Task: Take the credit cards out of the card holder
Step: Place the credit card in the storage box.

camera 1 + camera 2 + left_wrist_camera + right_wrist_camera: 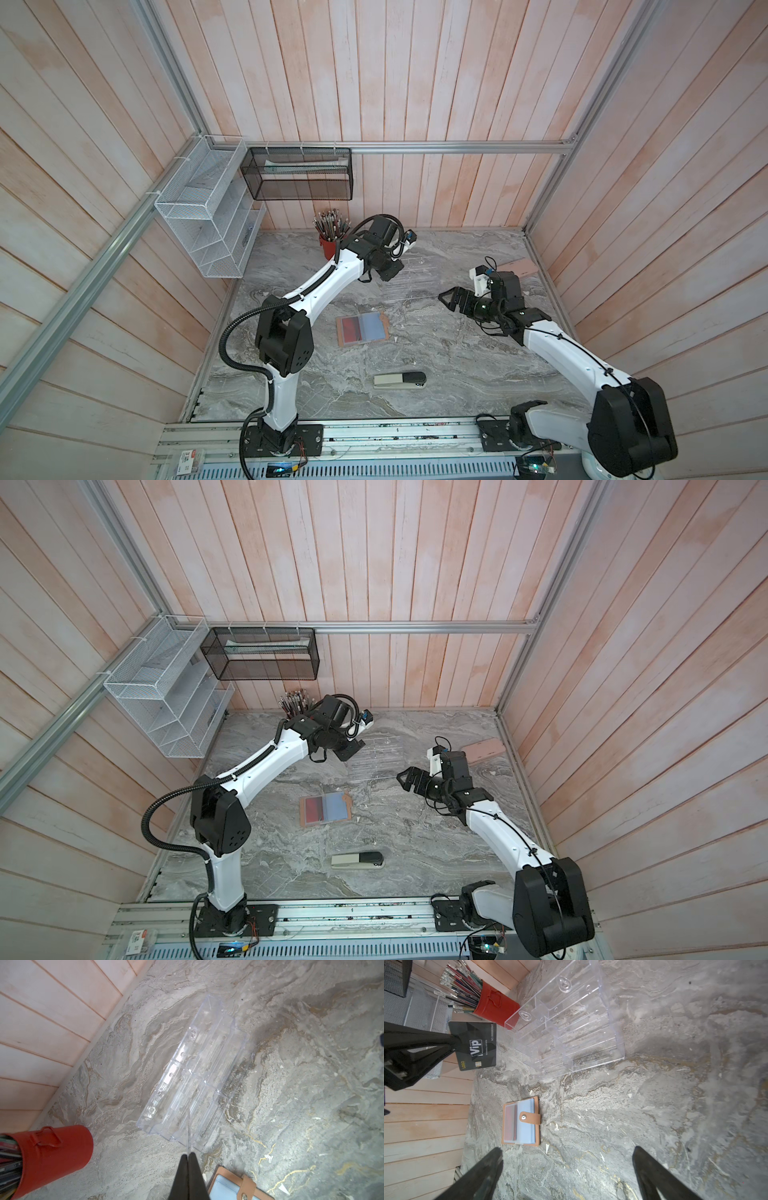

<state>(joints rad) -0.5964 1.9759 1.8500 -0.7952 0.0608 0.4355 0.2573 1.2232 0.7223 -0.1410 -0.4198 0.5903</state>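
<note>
The card holder point(363, 330) point(326, 808) lies open and flat on the marble table; its tan cover and bluish sleeves also show in the right wrist view point(521, 1124). A red credit card point(511, 1122) sits in its left sleeve. My left gripper point(455, 1041) hangs above the clear rack, shut on a corner of a black "VIP" credit card point(475, 1046). In the left wrist view its fingertips point(188, 1154) are pressed together and the card shows only edge-on. My right gripper point(446, 297) point(568, 1153) hovers right of the holder, open and empty.
A clear acrylic rack point(409, 276) point(195, 1076) lies behind the holder. A red pen cup point(328, 245) stands at the back. A stapler point(399, 380) lies near the front. A long pink case point(517, 268) rests at the back right. Mesh baskets point(208, 208) hang on the left wall.
</note>
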